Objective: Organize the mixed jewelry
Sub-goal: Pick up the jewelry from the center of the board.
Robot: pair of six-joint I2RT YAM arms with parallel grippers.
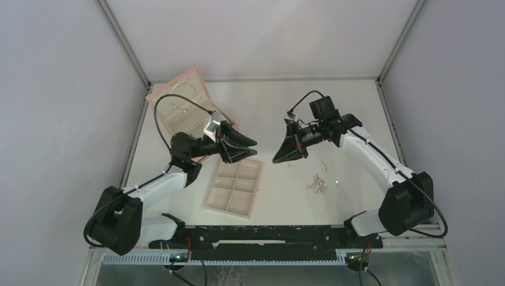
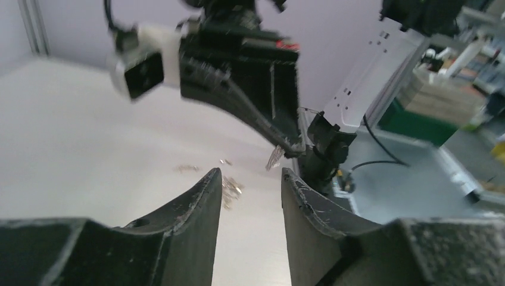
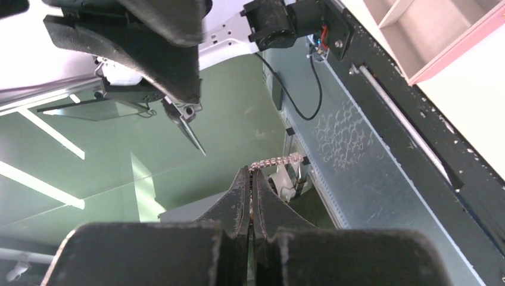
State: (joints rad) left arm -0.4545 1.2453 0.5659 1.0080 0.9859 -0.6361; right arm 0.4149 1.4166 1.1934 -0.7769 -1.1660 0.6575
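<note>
Two grippers meet nose to nose above the worktop (image 1: pixel 286 107). The right gripper (image 1: pixel 279 159) is clenched on a short silver chain piece (image 3: pixel 277 161) that pokes sideways from its tips, mid-air. Opposite, the left gripper (image 1: pixel 255 149) has parted jaws and holds nothing. The loose jewelry (image 1: pixel 317 183) lies scattered right of the beige tray (image 1: pixel 228 202).
</note>
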